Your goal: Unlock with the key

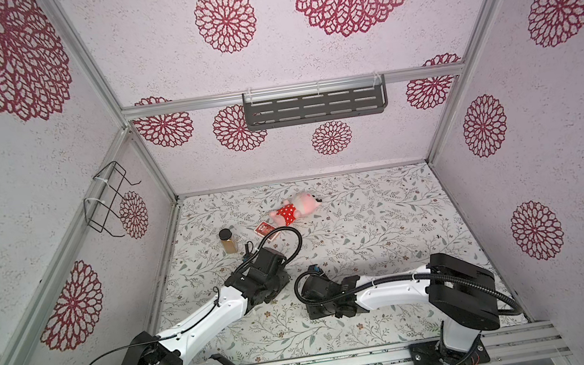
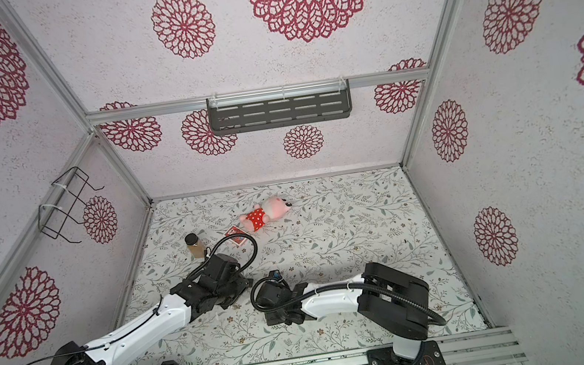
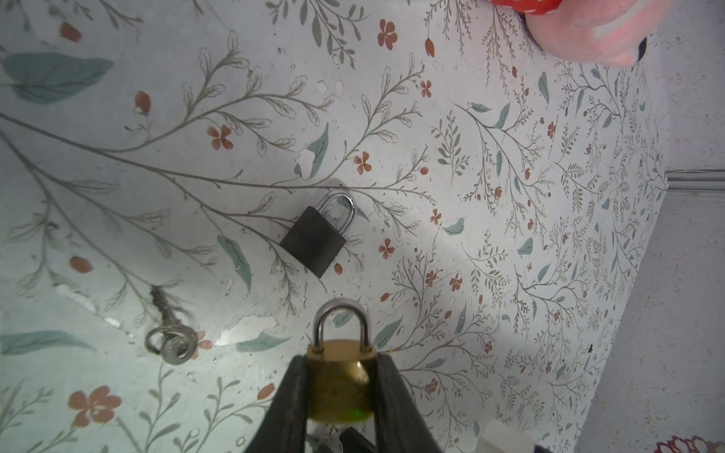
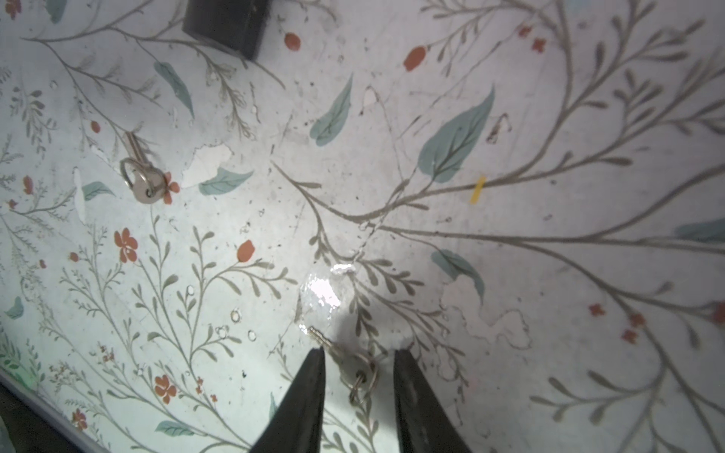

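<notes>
The right claw [image 4: 359,352] is low over the bench [image 1: 385,224] with its two fingers parted. A small key [image 4: 353,366] on a ring lies flat on the bench between them. Its blade tip runs out just past the fingertips and lies against one finger [image 4: 310,376], and there is a clear gap between the ring and the other finger. The claw is partly open around the key and has no hold on it.

The left claw [image 3: 340,362] is closed on the sides of a brass padlock [image 3: 339,386]. The shackle points away from the claw, and both of its legs are seated in the body.

A black padlock [image 3: 314,243] lies flat on the bench beyond the brass one, apart from it. A second key [image 3: 172,343] on its own ring lies off to one side, well apart from both claws.

In both top views the wrists hide the claws. They sit over the left half of the bench, nearer its front edge than its back. A jar [image 1: 228,241], a red card box [image 1: 266,230] and a plush toy [image 1: 296,208] stand farther back.
</notes>
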Robot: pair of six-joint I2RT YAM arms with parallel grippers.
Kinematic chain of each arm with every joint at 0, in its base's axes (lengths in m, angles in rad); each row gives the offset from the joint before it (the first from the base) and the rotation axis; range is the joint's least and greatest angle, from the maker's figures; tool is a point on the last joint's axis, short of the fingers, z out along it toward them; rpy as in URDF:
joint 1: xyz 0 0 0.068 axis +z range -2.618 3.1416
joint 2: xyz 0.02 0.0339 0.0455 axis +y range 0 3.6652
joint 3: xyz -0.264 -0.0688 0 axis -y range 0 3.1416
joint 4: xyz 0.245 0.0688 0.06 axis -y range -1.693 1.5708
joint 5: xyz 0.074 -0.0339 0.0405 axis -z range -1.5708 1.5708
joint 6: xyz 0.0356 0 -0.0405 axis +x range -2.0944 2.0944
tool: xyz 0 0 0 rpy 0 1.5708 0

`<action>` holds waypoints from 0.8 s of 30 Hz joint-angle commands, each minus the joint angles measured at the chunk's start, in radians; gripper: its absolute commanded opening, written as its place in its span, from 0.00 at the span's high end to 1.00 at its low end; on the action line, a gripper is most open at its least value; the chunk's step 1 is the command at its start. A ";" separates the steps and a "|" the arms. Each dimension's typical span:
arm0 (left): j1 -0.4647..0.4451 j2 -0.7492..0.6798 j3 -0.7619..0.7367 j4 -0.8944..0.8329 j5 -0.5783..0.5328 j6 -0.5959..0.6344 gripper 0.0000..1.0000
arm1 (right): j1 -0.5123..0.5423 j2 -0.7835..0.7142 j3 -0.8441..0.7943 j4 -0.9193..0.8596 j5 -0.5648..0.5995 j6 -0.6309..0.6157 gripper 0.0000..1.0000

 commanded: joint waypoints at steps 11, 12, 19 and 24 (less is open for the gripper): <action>0.009 0.178 0.075 0.104 0.117 0.051 1.00 | 0.004 -0.033 -0.016 -0.053 0.069 0.026 0.92; 0.008 0.188 0.082 0.104 0.118 0.053 1.00 | 0.004 -0.041 -0.020 -0.046 0.068 0.027 0.94; -0.017 0.280 0.137 0.090 0.110 0.059 1.00 | -0.008 -0.119 -0.081 0.000 0.074 0.038 1.00; -0.034 0.350 0.174 0.098 0.117 0.055 1.00 | -0.019 -0.184 -0.134 0.033 0.068 0.038 1.00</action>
